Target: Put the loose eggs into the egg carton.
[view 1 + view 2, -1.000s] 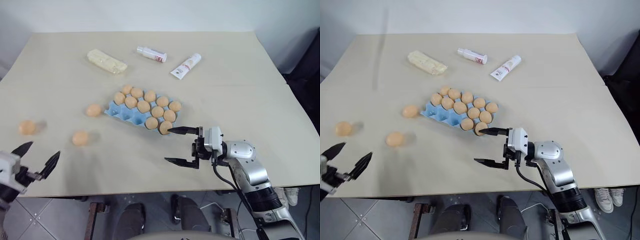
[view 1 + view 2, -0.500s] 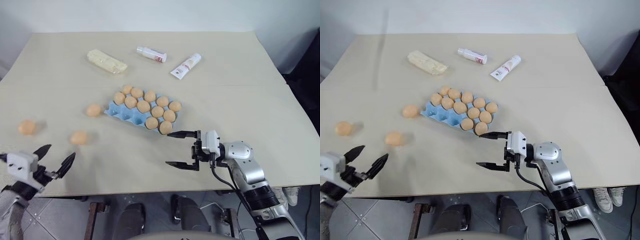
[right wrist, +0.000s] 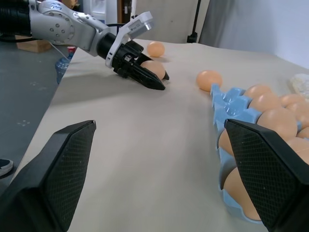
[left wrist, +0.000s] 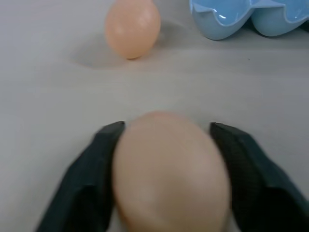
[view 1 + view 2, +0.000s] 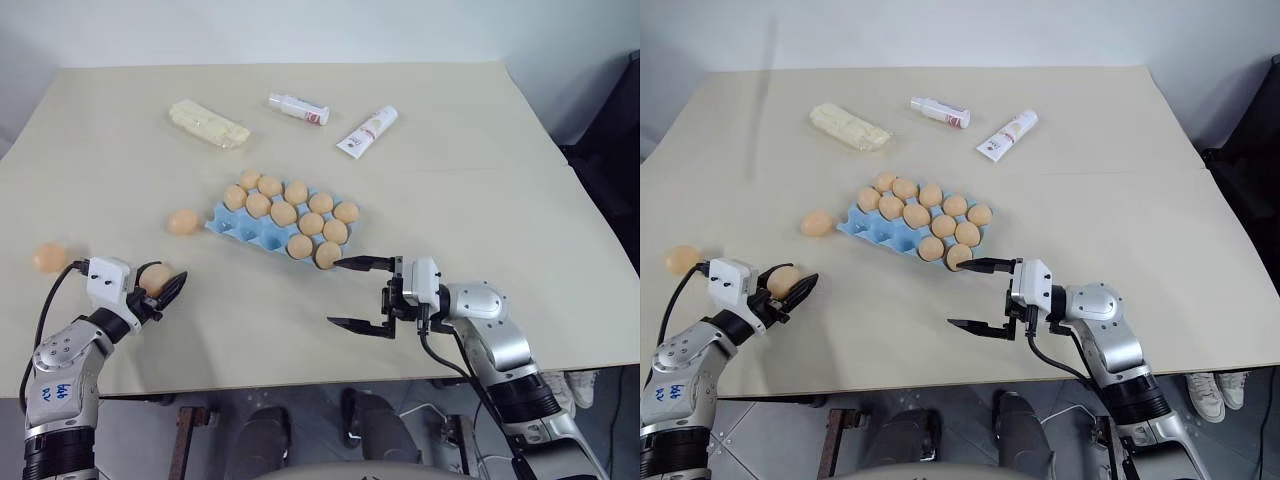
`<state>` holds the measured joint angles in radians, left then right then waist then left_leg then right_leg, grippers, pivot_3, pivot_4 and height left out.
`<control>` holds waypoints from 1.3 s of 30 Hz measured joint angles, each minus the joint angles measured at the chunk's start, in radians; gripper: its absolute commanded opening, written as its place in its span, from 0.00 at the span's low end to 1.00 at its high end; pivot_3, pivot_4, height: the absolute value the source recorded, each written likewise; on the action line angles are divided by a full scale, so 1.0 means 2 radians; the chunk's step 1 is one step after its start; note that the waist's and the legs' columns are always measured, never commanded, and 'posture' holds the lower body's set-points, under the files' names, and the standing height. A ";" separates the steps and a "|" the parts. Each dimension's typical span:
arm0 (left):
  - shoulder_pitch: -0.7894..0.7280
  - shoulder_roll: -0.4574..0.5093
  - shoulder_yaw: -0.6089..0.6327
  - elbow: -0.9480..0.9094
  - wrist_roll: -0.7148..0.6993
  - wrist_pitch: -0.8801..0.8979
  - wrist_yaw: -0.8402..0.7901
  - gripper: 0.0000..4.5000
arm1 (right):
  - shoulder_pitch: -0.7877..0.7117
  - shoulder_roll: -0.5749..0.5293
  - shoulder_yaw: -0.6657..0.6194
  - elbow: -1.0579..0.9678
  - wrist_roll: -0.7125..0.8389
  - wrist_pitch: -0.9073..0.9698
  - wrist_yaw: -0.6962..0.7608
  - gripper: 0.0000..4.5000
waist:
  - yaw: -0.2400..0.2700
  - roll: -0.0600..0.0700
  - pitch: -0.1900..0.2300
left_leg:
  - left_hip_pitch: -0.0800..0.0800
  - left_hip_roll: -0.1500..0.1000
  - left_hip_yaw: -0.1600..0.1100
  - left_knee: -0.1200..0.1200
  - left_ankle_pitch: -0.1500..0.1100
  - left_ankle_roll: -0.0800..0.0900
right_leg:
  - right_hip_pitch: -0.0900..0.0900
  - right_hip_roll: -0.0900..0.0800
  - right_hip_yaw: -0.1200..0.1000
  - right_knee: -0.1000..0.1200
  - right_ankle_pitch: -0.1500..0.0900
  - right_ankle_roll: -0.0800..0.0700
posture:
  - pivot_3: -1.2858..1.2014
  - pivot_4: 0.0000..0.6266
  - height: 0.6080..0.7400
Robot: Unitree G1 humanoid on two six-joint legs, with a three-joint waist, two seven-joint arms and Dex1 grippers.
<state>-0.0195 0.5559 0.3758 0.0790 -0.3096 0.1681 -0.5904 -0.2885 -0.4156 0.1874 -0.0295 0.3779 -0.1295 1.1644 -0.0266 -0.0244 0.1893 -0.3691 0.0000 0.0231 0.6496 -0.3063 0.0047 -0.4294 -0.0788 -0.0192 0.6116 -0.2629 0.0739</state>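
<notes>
Egg (image 5: 153, 278) pinched in left hand (image 5: 160, 287) at counter's (image 5: 480, 180) near left; arm tag writing too small to read. Right hand (image 5: 350, 293) spread, just off egg carton's (image 5: 243, 228) near corner. Carton mid-counter, twelve eggs seated, near-left cups bare. Loose eggs (image 5: 184, 221) beside its left end and (image 5: 50, 258) far left. Beyond: yellow wrapped block (image 5: 208, 123), white bottle (image 5: 297, 107), white tube (image 5: 367, 131), labels unreadable.
</notes>
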 measured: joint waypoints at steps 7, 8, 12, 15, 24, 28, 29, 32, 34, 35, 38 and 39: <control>-0.070 -0.001 -0.053 -0.006 0.002 -0.003 -0.022 0.38 | 0.020 -0.006 -0.004 -0.006 -0.002 0.002 -0.020 1.00 | 0.009 0.000 0.000 | 0.000 0.000 0.000 0.001 0.000 0.000 | 0.000 0.000 0.000 0.000 0.000 0.000 | 0.52 0.24 1.00; -0.090 -0.002 -0.070 -0.012 0.003 -0.001 -0.028 0.38 | 0.021 -0.007 -0.005 -0.007 -0.002 0.002 -0.023 1.00 | 0.011 0.000 0.000 | -0.001 0.000 0.000 0.001 0.000 0.000 | 0.000 0.000 0.000 0.000 0.000 0.000 | 0.52 0.24 1.00; -0.168 -0.019 -0.129 -0.002 0.016 0.003 -0.049 0.38 | 0.030 -0.012 -0.014 -0.017 -0.004 0.002 -0.036 1.00 | 0.013 0.000 0.000 | 0.000 -0.001 0.000 0.001 0.000 0.000 | 0.000 0.000 0.000 0.000 0.000 0.000 | 0.52 0.24 1.00; -0.218 -0.036 -0.173 0.030 0.028 0.002 -0.069 0.38 | 0.034 -0.013 -0.019 -0.027 -0.009 0.002 -0.048 1.00 | 0.012 0.000 0.000 | -0.001 -0.001 0.001 0.001 0.000 0.000 | 0.000 0.001 0.000 0.000 0.000 0.001 | 0.52 0.24 1.00; -0.240 -0.046 -0.202 0.068 0.033 -0.012 -0.110 0.81 | 0.060 -0.014 -0.019 -0.055 -0.013 0.006 -0.079 1.00 | 0.012 0.000 0.000 | 0.000 -0.001 0.001 0.002 0.000 0.000 | 0.000 0.001 0.000 0.001 0.001 0.001 | 0.52 0.24 1.00; -0.240 -0.048 -0.199 0.080 0.039 -0.025 -0.106 0.99 | 0.060 -0.014 -0.019 -0.065 -0.013 0.009 -0.087 1.00 | 0.013 0.000 0.000 | -0.001 -0.001 0.001 0.004 0.000 0.001 | 0.000 0.001 0.000 0.003 0.001 0.001 | 0.52 0.24 1.00; -0.240 -0.047 -0.196 0.080 0.039 -0.028 -0.105 0.99 | 0.061 -0.014 -0.019 -0.065 -0.013 0.010 -0.087 1.00 | 0.013 0.000 0.000 | -0.001 -0.001 0.001 0.004 0.000 0.001 | 0.000 0.001 0.000 0.003 0.001 0.001 | 0.52 0.24 1.00; -0.222 -0.030 -0.176 0.062 0.036 -0.041 -0.106 0.99 | 0.064 -0.014 -0.018 -0.066 -0.013 0.011 -0.087 1.00 | 0.010 0.000 0.000 | 0.000 -0.001 0.001 0.004 0.000 0.001 | 0.000 0.001 0.001 0.003 0.001 0.001 | 0.52 0.24 1.00; -0.193 -0.007 -0.146 0.040 0.025 -0.048 -0.107 0.99 | 0.064 -0.014 -0.018 -0.066 -0.012 0.011 -0.083 1.00 | 0.005 0.000 0.000 | 0.000 0.000 0.001 0.003 0.000 0.000 | 0.000 0.001 0.001 0.003 0.000 0.001 | 0.52 0.24 1.00; -0.185 0.001 -0.133 0.036 0.020 -0.048 -0.107 0.99 | 0.063 -0.015 -0.018 -0.066 -0.012 0.011 -0.081 1.00 | 0.005 0.000 0.000 | 0.000 0.000 0.001 0.003 0.000 0.000 | 0.000 0.001 0.001 0.003 0.000 0.000 | 0.52 0.24 1.00; -0.138 0.031 -0.083 0.004 0.002 -0.052 -0.111 0.99 | 0.056 -0.015 -0.016 -0.063 -0.011 0.011 -0.071 1.00 | 0.004 0.000 0.000 | 0.000 0.000 0.000 0.003 0.000 0.000 | 0.000 0.000 0.001 0.003 0.000 0.000 | 0.52 0.24 1.00; -0.110 0.043 -0.060 -0.006 -0.004 -0.053 -0.111 0.99 | 0.053 -0.015 -0.015 -0.062 -0.011 0.011 -0.067 1.00 | 0.000 0.000 0.000 | 0.000 0.000 0.000 0.003 0.000 0.000 | 0.000 0.000 0.001 0.003 0.000 0.000 | 0.52 0.24 1.00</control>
<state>-0.2394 0.6410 0.2565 0.0672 -0.3173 0.0619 -0.8122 -0.1833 -0.4465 0.1565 -0.1529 0.3565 -0.1069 1.0311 -0.0265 -0.0246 0.1894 -0.3694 -0.0006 0.0239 0.6560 -0.3059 0.0056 -0.4292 -0.0785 -0.0177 0.6179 -0.2625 0.0747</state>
